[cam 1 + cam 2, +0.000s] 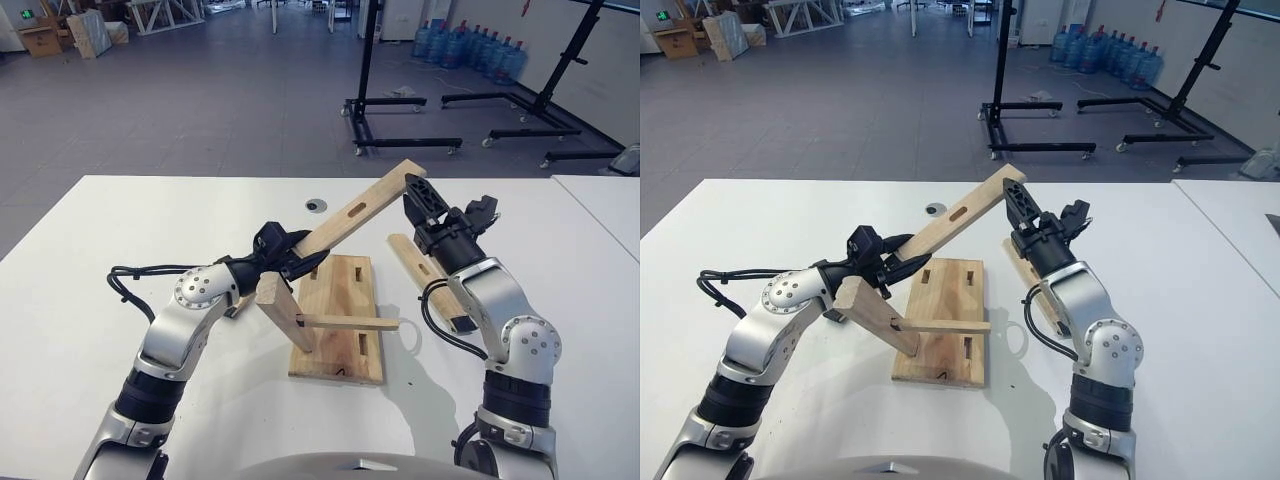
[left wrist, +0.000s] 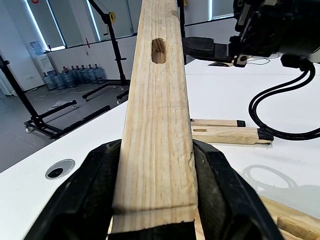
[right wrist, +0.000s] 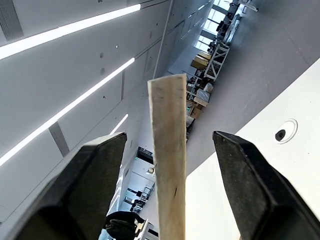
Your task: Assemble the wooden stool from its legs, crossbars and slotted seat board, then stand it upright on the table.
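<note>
Between left fingers: slotted leg (image 1: 355, 212), lower end clamped by left gripper (image 1: 295, 262), top tilted upward.
Either side of leg's top: right gripper (image 3: 169, 150), spread wide, not gripping.
Below left fingers: seat board (image 1: 340, 290) flat on table (image 1: 150, 220), second leg (image 1: 285, 312) standing in it, crossbar (image 1: 350, 322) sticking out from that leg.

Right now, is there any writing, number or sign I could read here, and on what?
Nothing can be read.
Small green sign in the far corner: too small.
Blue water bottles by the wall: labels blurred.
Pale slotted wooden leg and flat wooden seat board: no print.

Right claw (image 3: 169, 136) spread wide, wooden leg (image 3: 169, 160) between (touching neither finger), white table (image 3: 265, 170)
</note>
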{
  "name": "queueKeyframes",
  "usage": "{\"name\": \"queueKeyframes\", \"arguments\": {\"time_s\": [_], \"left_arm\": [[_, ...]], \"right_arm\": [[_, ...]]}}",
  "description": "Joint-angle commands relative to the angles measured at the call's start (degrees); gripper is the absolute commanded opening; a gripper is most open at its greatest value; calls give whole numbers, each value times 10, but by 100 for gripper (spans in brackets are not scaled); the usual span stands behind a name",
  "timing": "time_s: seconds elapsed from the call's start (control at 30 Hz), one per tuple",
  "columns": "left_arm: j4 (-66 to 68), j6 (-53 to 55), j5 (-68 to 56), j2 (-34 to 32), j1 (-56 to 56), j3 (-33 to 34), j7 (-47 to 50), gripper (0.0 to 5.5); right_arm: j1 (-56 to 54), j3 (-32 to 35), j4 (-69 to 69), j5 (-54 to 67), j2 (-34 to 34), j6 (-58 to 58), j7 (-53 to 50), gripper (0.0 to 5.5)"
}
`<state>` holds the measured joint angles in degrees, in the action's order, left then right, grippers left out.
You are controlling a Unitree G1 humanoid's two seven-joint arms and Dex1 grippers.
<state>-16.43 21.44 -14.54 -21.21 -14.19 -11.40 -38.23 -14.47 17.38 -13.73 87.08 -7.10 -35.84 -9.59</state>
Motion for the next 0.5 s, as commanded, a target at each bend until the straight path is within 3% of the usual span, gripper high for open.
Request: {"name": "queueKeyframes", "arguments": {"time_s": [0.03, 0.13, 0.5], "left_arm": [[-7, -9, 1, -6, -2, -3, -10, 202], [-5, -14, 7, -11, -2, -9, -18, 202], [9, -34, 29, -23, 10, -15, -23, 202]], "right_arm": [[-25, -7, 35, -36, -8, 3, 11, 316], [-27, -13, 29, -48, -7, -3, 26, 292], [4, -19, 6, -57, 8, -5, 37, 105]]}}
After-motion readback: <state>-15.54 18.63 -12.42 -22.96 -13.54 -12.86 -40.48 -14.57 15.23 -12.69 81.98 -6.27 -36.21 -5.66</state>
